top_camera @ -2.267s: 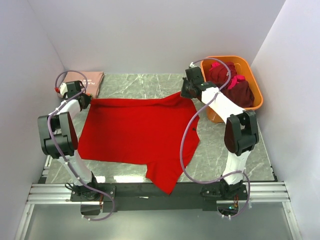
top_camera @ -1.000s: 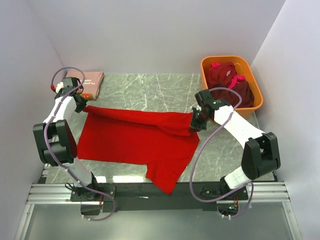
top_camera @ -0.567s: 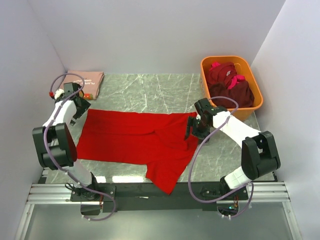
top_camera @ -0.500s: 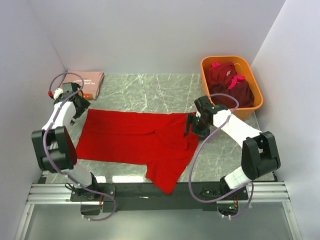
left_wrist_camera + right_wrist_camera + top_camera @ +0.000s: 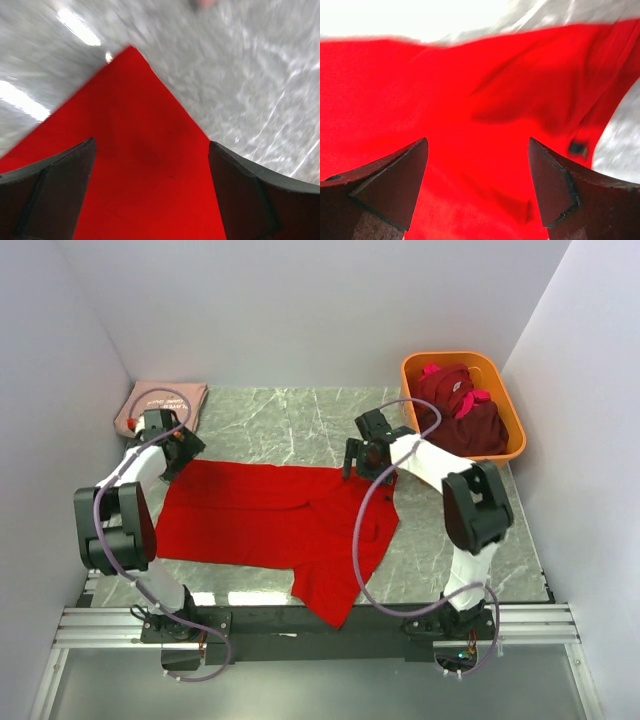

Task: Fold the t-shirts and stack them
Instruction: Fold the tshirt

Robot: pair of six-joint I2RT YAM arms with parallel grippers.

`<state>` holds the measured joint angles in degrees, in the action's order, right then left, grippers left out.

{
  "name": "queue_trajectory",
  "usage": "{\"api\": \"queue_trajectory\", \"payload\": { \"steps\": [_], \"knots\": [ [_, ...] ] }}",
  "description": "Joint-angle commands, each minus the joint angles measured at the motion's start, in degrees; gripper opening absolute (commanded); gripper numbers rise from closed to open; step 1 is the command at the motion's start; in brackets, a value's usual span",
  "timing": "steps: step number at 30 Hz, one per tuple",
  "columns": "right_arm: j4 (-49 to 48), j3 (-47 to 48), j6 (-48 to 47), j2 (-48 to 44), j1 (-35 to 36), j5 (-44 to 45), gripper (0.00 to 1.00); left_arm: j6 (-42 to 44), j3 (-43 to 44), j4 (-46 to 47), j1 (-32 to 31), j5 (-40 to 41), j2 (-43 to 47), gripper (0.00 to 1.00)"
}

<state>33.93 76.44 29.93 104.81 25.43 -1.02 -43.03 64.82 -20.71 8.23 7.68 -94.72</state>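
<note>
A bright red t-shirt (image 5: 270, 520) lies spread on the marble table, its far part folded over toward the near side and one sleeve hanging past the front edge. My left gripper (image 5: 183, 447) hovers open over the shirt's far-left corner (image 5: 135, 125), with nothing between its fingers (image 5: 55, 190). At the far-right edge of the red cloth (image 5: 485, 100) my right gripper (image 5: 354, 456) is also open and empty. A folded dusty-pink t-shirt (image 5: 165, 405) rests at the far left corner. Dark maroon t-shirts with pink trim (image 5: 462, 405) sit heaped in the tub.
The orange plastic tub (image 5: 505, 452) stands at the far right against the wall. White walls close in the table on three sides. The right arm's cable (image 5: 365, 540) loops over the red shirt's right side. Bare marble (image 5: 290, 415) shows behind the shirt.
Both grippers went from shut to open and let go of the red shirt's folded edge. The left gripper shifted right over the corner; the right gripper moved toward the near side and lower.
</note>
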Motion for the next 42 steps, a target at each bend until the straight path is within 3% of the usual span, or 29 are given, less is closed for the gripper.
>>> {"api": "queue_trajectory", "payload": {
  "steps": [1,12,30,36,42],
  "knots": [
    [1.75,4.23,-0.31,4.16,-0.82,6.73,0.87,1.45,-2.05,5.06,-0.67,-6.17,-1.61,0.99],
    [8.42,15.92,-4.09,16.55,-3.80,12.70,0.86,-1.79,-2.15,5.67,-1.46,-4.87,-7.59,0.99],
    [13.09,42.38,-13.14,32.47,-6.71,12.36,0.86,-7.42,1.62,7.35,-2.17,-4.52,-10.40,0.99],
    [11.51,43.01,-14.90,28.35,-6.89,8.76,0.86,-7.25,2.17,5.76,-2.25,-2.59,-6.81,0.99],
    [0.53,28.87,-15.78,11.93,-5.57,2.87,0.86,-10.22,-4.86,2.88,-2.25,4.77,4.26,0.99]
  ]
}}
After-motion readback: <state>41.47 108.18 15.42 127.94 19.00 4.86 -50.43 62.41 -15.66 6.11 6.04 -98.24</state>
